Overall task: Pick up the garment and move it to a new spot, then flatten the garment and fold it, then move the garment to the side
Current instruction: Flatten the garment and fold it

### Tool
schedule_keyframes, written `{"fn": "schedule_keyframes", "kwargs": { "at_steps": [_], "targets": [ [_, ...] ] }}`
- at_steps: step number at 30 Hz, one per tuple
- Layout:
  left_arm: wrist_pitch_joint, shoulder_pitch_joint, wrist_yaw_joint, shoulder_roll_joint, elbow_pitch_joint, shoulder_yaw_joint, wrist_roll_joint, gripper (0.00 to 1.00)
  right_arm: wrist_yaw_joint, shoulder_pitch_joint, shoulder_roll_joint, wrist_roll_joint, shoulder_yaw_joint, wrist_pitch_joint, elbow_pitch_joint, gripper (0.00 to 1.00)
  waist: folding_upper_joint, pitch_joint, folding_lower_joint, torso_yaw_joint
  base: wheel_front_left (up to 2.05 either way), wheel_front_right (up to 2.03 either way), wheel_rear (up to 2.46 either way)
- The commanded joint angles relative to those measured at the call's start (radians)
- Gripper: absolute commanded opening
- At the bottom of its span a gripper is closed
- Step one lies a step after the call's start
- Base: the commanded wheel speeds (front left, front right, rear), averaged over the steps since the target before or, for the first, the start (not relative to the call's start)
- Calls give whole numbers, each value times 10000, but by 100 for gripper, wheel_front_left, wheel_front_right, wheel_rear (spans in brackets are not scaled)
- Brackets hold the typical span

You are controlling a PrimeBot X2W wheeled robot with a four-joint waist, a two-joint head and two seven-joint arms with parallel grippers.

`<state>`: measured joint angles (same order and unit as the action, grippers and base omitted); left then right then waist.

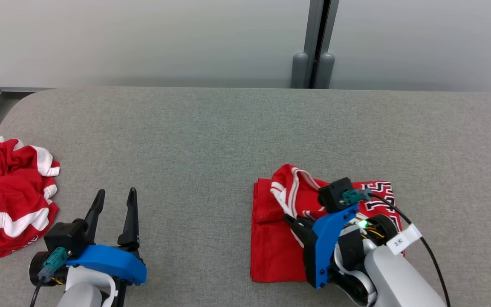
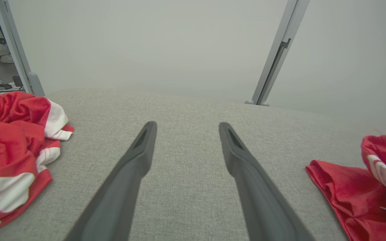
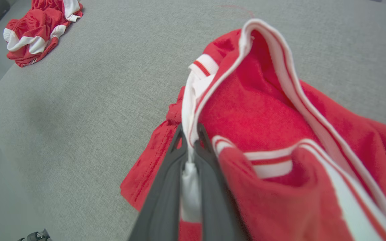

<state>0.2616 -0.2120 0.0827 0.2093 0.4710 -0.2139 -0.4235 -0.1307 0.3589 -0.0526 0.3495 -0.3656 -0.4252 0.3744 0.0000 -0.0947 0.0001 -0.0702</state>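
A red cloth garment with white striped trim (image 1: 277, 251) (image 2: 340, 187) (image 3: 263, 113) lies on the right half of the grey fabric-covered tabletop (image 1: 211, 136) (image 2: 186, 107) (image 3: 79, 100), toward the near edge. Its lower part lies flat in a roughly rectangular shape, while the upper part is bunched, and a loop of white-edged cloth rises above the flat layer. A black and white print (image 1: 377, 196) shows on the garment's far right side.

The right gripper (image 1: 291, 221) (image 3: 189, 134) is on the garment, its 2 long dark fingers pressed narrowly together on a strip of the white trim. In the right wrist view the white cloth runs down between the fingers, and the red body of the garment hangs in folds to the right of them. A blue bracket (image 1: 324, 243) and a black cable with a white label (image 1: 403, 241) sit on that arm's wrist, over the garment's right side.

The left gripper (image 1: 116, 192) (image 2: 187, 125) is at the lower left, well apart from the garment, with its 2 fingers spread wide and nothing between them. Bare grey tabletop shows between and beyond the fingers in the left wrist view.

A second red and white garment, crumpled in a heap (image 1: 11, 192) (image 2: 8, 134) (image 3: 35, 30), sits at the tabletop's left edge, near the left gripper but not touching it. Behind the tabletop stands a pale wall panel with a grey vertical post (image 1: 318, 42) (image 2: 273, 63).
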Motion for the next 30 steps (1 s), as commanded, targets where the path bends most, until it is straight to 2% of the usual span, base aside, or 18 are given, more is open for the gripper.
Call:
{"fn": "schedule_keyframes", "kwargs": {
  "at_steps": [1, 10, 11, 12, 15, 18, 21, 24, 30],
  "targets": [
    [44, -203, 30, 26, 31, -57, 15, 100, -1, 284, 17, 174, -238, 145, 241, 0, 0, -15, -1, -22, 0, 0, 0],
    [43, -438, 89, -105, 218, -338, 82, 100, -1, 1396, 18, 1215, -1236, 872, 2278, 0, 0, 11, -1, -228, 0, 0, 0],
    [45, -430, 99, -109, 245, -366, 71, 100, -1, 1480, 20, 1334, -1318, 966, 2474, 28, 0, 15, -1, -244, 0, 0, 0],
    [45, -429, 121, -114, 276, -396, 38, 100, -1, 1642, 17, 1626, -1425, 1174, 2740, 100, 0, 17, -1, -273, 0, 0, 0],
    [43, -441, 135, -88, 293, -385, -18, 100, -1, 1853, 24, 2246, -1676, 1504, 2681, 100, 0, -13, -1, -278, 0, 0, 0],
    [45, -369, 84, 14, 241, -276, -40, 100, -1, 2102, 21, 3080, -2011, 1836, 1908, 100, 0, 1, -1, -215, 0, 0, 0],
    [43, -155, 6, 61, 136, -127, -70, 100, -1, 2214, 6, 3415, -1983, 2220, 1023, 100, 0, 61, -1, -82, 0, 0, 0],
    [45, -56, -42, 136, 28, -15, -81, 100, -1, 2065, -7, 2870, -1294, 2498, 369, 100, 0, 118, -1, 34, 0, 0, 0],
    [45, 130, -94, 112, -116, 12, -96, 100, -1, 668, -603, 1178, 939, 2214, -469, 100, 0, 205, -1, 155, 0, 0, 0]
  ]
}}
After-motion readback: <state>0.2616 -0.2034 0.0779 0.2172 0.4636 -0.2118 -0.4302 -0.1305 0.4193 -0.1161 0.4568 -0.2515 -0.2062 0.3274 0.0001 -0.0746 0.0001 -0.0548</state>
